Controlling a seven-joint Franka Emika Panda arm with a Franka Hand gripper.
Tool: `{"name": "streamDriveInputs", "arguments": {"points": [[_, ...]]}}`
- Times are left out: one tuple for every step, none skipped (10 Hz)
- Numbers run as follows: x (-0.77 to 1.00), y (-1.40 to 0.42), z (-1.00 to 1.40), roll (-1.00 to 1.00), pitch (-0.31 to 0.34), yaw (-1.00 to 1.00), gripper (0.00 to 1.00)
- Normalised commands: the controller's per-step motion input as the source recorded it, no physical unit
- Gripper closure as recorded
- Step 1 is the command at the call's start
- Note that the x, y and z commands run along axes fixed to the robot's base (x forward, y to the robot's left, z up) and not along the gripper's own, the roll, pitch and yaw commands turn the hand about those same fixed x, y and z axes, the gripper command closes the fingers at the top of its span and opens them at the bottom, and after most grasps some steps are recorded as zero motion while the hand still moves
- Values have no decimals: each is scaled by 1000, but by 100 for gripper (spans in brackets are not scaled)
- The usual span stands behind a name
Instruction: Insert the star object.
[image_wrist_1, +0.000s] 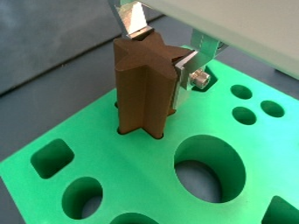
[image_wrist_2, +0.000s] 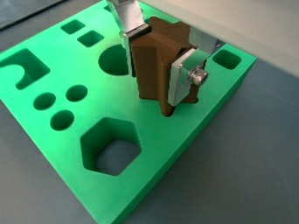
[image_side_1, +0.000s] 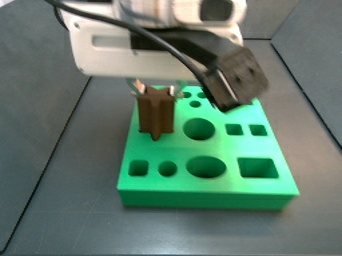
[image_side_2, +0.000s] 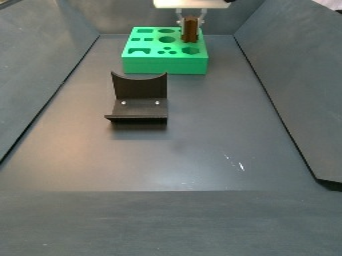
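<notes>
The star object (image_wrist_1: 142, 92) is a tall brown ridged prism and stands upright. My gripper (image_wrist_1: 160, 52) is shut on its upper part, with one silver finger (image_wrist_1: 131, 19) on either side. Its lower end is at the mouth of a star-shaped cut-out in the green block (image_wrist_1: 82, 140). In the other wrist view the gripper (image_wrist_2: 156, 54) holds the star object (image_wrist_2: 155, 83) near an edge of the block (image_wrist_2: 176, 153). Both side views show the star object (image_side_1: 156, 115) (image_side_2: 191, 35) over the block (image_side_1: 201, 200) (image_side_2: 167, 64).
The block has several cut-outs: a large round hole (image_wrist_1: 212, 166), a hexagonal hole (image_wrist_2: 111, 150), small round holes (image_wrist_2: 61, 98) and square ones (image_side_1: 245, 129). The dark fixture (image_side_2: 136, 97) stands on the floor in front of the block. Dark walls enclose the floor.
</notes>
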Motion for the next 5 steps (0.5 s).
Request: {"name": "streamDriveInputs", "arguments": {"points": [[631,-489,-1000,17,-27,0,100],[611,-420,-1000,56,-27,43,100],[46,0,-506,-46,-173,0,100],[0,86,0,-74,0,-3,100],[0,0,0,0,0,0,100]]}}
